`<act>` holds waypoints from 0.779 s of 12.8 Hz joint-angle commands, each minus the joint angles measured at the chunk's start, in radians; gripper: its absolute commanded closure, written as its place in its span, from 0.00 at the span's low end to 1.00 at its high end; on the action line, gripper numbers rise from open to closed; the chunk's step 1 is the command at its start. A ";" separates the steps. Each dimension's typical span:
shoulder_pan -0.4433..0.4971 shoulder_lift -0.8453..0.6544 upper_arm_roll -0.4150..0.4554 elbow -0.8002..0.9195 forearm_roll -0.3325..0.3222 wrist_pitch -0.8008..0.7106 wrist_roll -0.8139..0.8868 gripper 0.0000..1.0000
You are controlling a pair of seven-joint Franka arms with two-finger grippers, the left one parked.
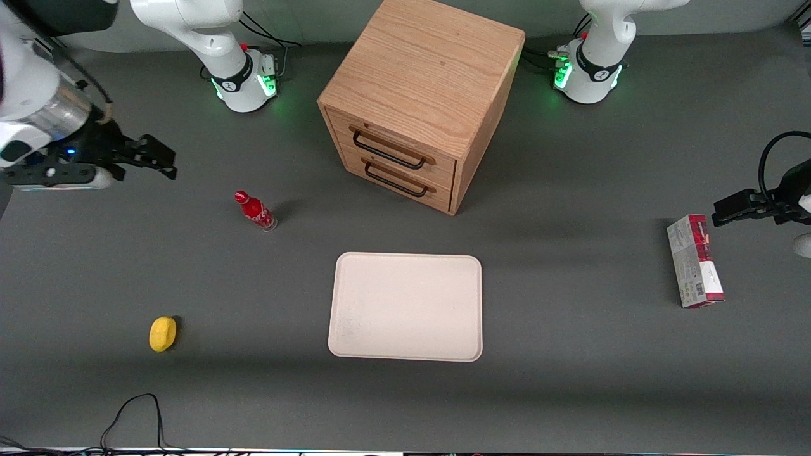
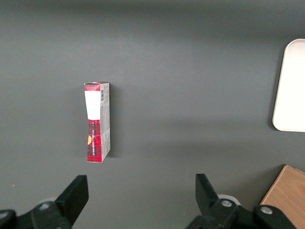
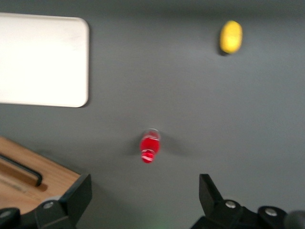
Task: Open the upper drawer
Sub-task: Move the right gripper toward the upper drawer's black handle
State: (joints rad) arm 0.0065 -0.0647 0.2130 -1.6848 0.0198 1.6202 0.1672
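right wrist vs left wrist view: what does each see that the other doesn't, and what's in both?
Right wrist only: the red bottle standing on the table, the yellow lemon-like object, and a black drawer handle. Left wrist only: the red-and-white carton lying on the table. Both: the white tray edge, a corner of the oak cabinet, and the grey table.

**Tabletop Count**

One oak cabinet (image 1: 421, 76) stood with two drawers: the upper drawer (image 1: 396, 147) and the bottom drawer (image 1: 399, 179), each bearing one black handle. One red bottle (image 1: 255, 211), one yellow lemon (image 1: 163, 333), one white tray (image 1: 406, 306) and one carton (image 1: 694, 261) lay around. One working gripper (image 1: 152, 155) hung at nine o'clock, fingers spread.
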 commanded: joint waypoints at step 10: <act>0.004 0.357 0.566 0.267 0.064 -0.033 -0.323 0.00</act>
State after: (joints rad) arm 0.0169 0.2128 0.7580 -1.4532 0.0350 1.6114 -0.0370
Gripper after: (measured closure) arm 0.000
